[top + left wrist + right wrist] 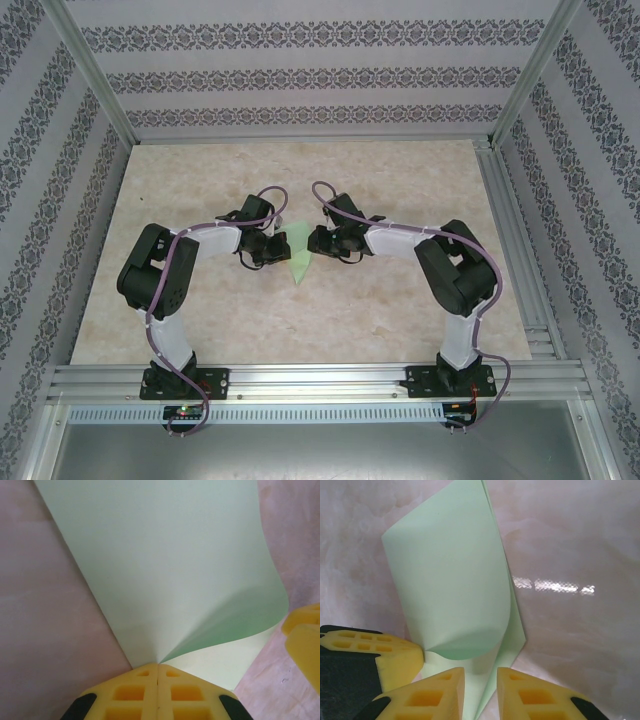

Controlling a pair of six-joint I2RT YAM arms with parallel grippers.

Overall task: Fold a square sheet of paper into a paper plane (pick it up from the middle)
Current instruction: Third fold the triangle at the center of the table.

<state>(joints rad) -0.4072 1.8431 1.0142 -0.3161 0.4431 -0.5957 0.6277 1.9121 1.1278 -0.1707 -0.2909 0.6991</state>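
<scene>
On the desk (400, 310), both arms are bent inward so that their grippers face each other near the middle. The square sheet of paper (298, 255) lies on the desk between them. It is folded over lengthwise and bowed open, its long axis running from far to near, with a pointed end toward the arm bases. The left gripper (158, 666) is closed on the sheet, pinched where the layers come together. The right gripper (480, 672) is seen with its jaws parted, and the lower edge of the sheet runs into the gap, apparently unclamped. The sheet lies directly ahead of the right gripper, which is judged best placed for the next pinch.
</scene>
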